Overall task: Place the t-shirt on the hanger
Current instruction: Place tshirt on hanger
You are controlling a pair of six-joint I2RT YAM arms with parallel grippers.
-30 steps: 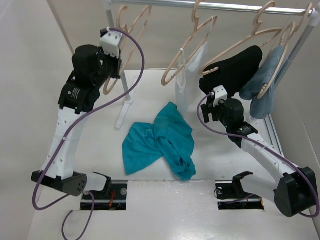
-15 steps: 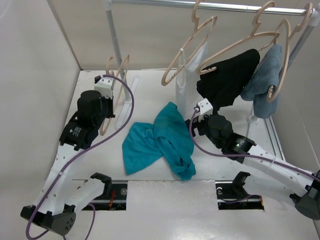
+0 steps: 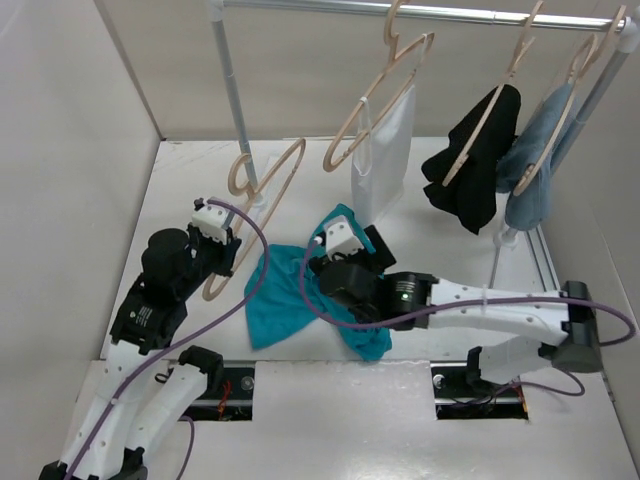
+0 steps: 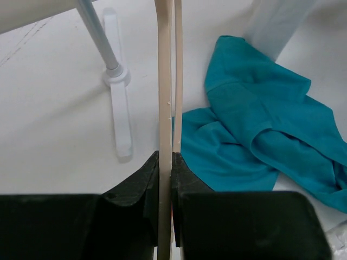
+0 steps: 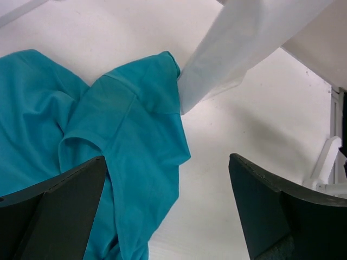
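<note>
Teal t-shirt (image 4: 255,135) crumpled, hanger (image 4: 164,81) in left claw (image 4: 166,162)

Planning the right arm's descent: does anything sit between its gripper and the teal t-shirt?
Nothing visible. The open right gripper hangs over the t-shirt; the hanging white cloth only meets the shirt's far edge.

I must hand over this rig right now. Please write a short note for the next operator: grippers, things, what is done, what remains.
Left gripper: shut on the hanger, held low over the table, off the rail.
Right gripper: open, above the t-shirt, holding nothing.
The t-shirt lies crumpled on the table, beside the hanger.
Done: hanger in hand.
Left: grasp the t-shirt and put it on the hanger.
</note>
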